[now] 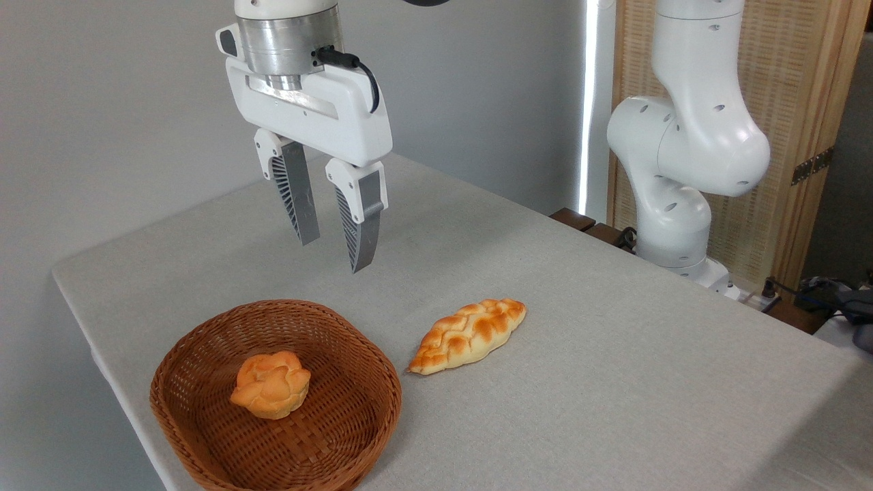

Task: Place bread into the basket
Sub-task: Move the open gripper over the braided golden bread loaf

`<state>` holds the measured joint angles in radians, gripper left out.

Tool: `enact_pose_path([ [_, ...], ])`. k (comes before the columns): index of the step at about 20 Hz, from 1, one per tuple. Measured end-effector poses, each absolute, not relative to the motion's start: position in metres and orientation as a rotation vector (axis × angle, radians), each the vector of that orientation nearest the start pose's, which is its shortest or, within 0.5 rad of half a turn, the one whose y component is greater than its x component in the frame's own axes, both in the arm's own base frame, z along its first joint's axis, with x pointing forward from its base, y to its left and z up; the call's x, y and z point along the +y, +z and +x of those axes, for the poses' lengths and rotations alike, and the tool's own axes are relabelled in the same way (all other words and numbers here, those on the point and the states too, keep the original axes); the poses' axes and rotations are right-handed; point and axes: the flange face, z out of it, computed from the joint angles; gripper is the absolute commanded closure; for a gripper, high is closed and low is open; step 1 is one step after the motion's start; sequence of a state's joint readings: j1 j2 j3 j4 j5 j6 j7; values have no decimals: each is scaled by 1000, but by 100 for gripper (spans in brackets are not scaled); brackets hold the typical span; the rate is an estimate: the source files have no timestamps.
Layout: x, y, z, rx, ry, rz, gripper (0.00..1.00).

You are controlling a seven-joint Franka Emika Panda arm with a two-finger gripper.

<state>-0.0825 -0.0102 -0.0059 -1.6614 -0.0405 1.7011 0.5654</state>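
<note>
The bread (469, 335), a braided golden-orange loaf with pointed ends, lies on the grey table just right of the basket (372, 402), its near tip almost at the rim. The brown wicker basket sits at the table's front left and holds a small round knotted bun (271, 384). My gripper (334, 254) hangs in the air above the basket's far rim, left of the loaf and well clear of it. Its two ribbed fingers (360, 228) stand apart, open, with nothing between them.
The arm's white base and lower joints (682, 170) rise at the table's back right, beside a wooden slatted panel (805, 82). The grey table (614, 382) has its rounded corner at the left, close behind the basket. Cables lie at the far right.
</note>
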Motion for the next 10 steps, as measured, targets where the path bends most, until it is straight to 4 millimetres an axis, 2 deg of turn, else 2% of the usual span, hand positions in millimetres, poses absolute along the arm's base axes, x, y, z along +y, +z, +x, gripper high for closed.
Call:
enact_pose_path([
  [10,-54,589,562,1013,-65,-3006,0],
])
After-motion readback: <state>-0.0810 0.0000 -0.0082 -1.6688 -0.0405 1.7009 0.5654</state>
